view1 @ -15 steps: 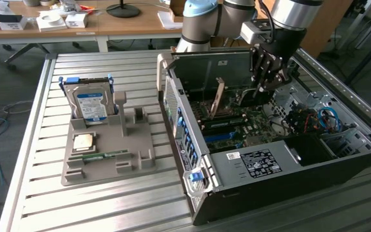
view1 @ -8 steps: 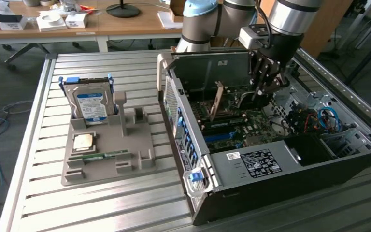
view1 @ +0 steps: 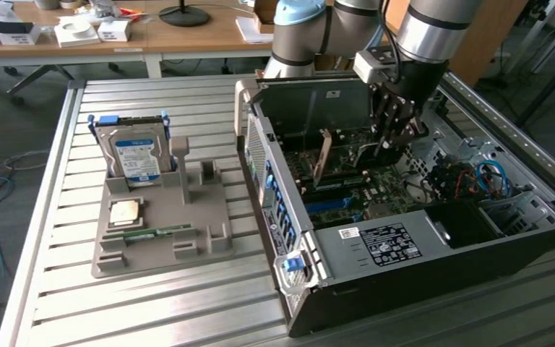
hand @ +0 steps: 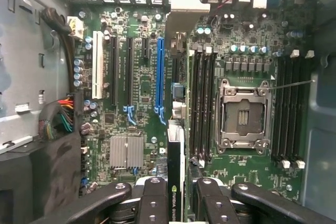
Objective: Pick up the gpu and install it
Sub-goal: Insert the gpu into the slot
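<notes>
The gpu (hand: 176,182) is held edge-on by the gripper (hand: 181,205). Its fingers (hand: 152,200) press on the two flat faces of the card, so the jaws are partly closed around it. In the exterior view the gripper (view1: 398,134) hangs inside the open computer case (view1: 355,303), above the motherboard.

The dark slot next to the long blue one, on the memory side, seems to be the place for the card. The card runs parallel to the blue slot but appears a little beside it, on the side toward the memory slots (hand: 202,103) and the CPU socket (hand: 242,114). I judge the card is not yet seated.

The main danger is a sideways offset from the dark slot. If the card goes down like that, its contact edge could hit the board next to the dark slot and scratch small parts. A small tilt in the grip could jam one end of the card. The thin card could also slip between the fingers when pushed. How its bracket end stands toward the case wall I cannot tell.
</notes>
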Motion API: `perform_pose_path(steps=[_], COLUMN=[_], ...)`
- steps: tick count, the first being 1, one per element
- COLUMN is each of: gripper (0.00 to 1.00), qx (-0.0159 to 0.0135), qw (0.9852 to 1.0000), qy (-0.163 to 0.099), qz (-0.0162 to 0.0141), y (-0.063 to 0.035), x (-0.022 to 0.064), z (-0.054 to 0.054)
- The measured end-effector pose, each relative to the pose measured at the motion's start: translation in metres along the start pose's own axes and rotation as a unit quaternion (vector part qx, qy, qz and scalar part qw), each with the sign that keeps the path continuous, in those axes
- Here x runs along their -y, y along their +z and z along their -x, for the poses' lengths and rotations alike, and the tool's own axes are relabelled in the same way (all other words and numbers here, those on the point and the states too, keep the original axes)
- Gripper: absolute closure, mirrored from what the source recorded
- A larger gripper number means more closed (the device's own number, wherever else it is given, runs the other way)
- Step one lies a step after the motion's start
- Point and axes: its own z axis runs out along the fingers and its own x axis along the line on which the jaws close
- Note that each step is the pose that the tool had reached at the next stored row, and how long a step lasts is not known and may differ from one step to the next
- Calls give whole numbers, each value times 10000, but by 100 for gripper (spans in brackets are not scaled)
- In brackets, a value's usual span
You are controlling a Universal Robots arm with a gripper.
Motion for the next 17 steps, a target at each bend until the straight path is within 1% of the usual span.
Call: perform_pose_path(steps=[4,10,13,17], gripper=[74,74,74,74], qx=[0,-2,0,-2], qw=[10000,9997,9997,9997], qy=[13,228,234,236], qz=[-5,-7,-8,-7], y=[37,54,57,55], x=[-3,-4,-3,-4], z=[0,-7,-14,-57])
